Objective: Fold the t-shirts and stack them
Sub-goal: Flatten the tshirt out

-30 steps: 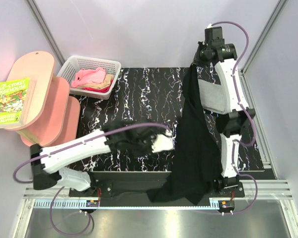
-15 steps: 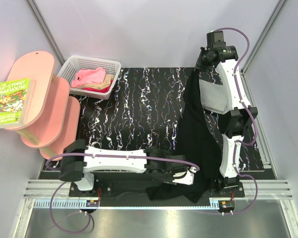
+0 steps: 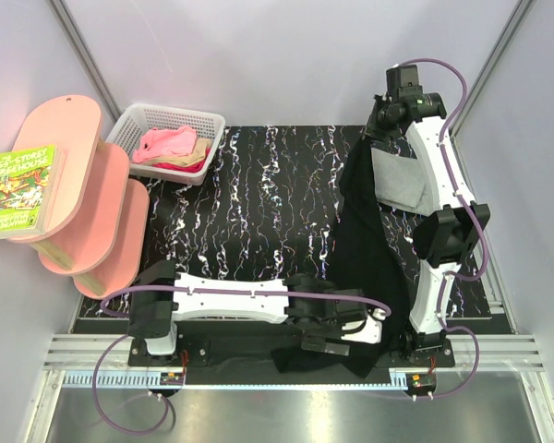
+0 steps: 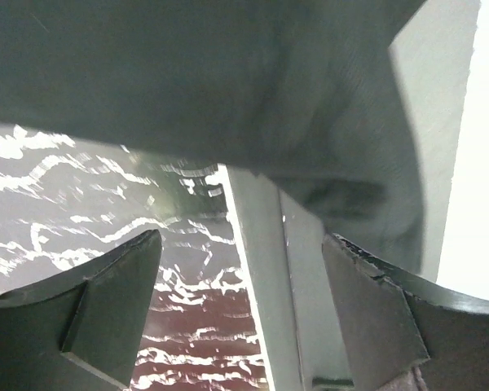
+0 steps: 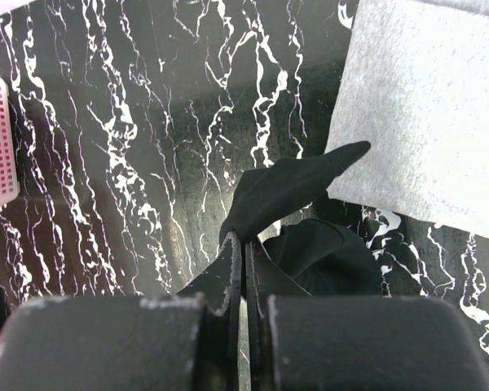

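1. The right hand (image 5: pixel 244 244) is raised over the far right of the worktop (image 3: pixel 258 203). Its two fingers are pressed flat together, pinching a fold of the black t-shirt (image 3: pixel 365 249).
2. From that pinch the black t-shirt hangs down in a long, narrow drape. It runs toward the near edge of the worktop, and its lower end spills over that edge between the two arm bases.
3. The left hand (image 3: pixel 371 325) has reached across the near edge to the lower part of the black t-shirt.
4. In the left wrist view both of its fingers (image 4: pixel 118 281) stand wide apart with nothing clamped between them. Dark cloth fills the frame above and ahead of the fingertips. Whether the cloth brushes the right fingertip cannot be told.
5. A light grey t-shirt (image 3: pixel 397 180) lies flat on the worktop at the far right, just beside the hanging black one. In the right wrist view a pointed tip of the black cloth overlaps its edge.
6. A white basket (image 3: pixel 134 125) stands at the far left corner of the worktop. It holds bunched t-shirts: pink (image 3: pixel 166 143) on top, tan (image 3: pixel 197 148) beside it and red (image 3: pixel 180 168) beneath.
7. Left of the worktop is a pink tiered shelf (image 3: pixel 74 198) with a book (image 3: pixel 18 189) lying on it.
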Controlling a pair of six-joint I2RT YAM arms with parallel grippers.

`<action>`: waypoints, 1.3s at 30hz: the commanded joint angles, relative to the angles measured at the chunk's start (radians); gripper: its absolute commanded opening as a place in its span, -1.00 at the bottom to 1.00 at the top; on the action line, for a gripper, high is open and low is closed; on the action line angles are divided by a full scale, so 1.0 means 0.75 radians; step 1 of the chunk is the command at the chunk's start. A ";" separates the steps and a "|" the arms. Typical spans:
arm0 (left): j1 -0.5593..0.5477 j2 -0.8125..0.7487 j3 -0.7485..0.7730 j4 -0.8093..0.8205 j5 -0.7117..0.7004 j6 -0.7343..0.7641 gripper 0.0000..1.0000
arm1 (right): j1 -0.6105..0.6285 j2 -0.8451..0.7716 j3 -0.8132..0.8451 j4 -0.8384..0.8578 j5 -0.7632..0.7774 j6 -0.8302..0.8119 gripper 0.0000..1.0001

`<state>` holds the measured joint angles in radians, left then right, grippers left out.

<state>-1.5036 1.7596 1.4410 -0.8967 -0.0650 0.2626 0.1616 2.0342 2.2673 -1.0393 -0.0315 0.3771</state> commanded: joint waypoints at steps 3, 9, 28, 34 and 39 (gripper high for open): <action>-0.067 -0.019 0.128 -0.003 0.007 -0.033 0.72 | 0.005 -0.072 -0.004 0.067 -0.032 -0.004 -1.00; -0.098 0.163 0.253 -0.009 0.052 -0.080 0.72 | 0.005 -0.062 -0.004 0.062 -0.044 0.004 -1.00; 0.066 0.298 0.202 0.015 0.344 -0.135 0.85 | -0.017 -0.074 -0.025 0.065 -0.066 -0.014 -1.00; 0.086 0.352 0.245 -0.007 0.396 -0.135 0.86 | -0.023 -0.076 -0.033 0.067 -0.075 -0.012 -1.00; 0.084 0.388 0.273 -0.015 0.402 -0.127 0.89 | -0.029 -0.068 -0.021 0.065 -0.093 -0.006 -1.00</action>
<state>-1.4406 2.0331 1.5940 -0.8997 0.1947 0.1699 0.1474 2.0300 2.2322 -1.0187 -0.0734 0.3775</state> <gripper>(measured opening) 0.942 0.017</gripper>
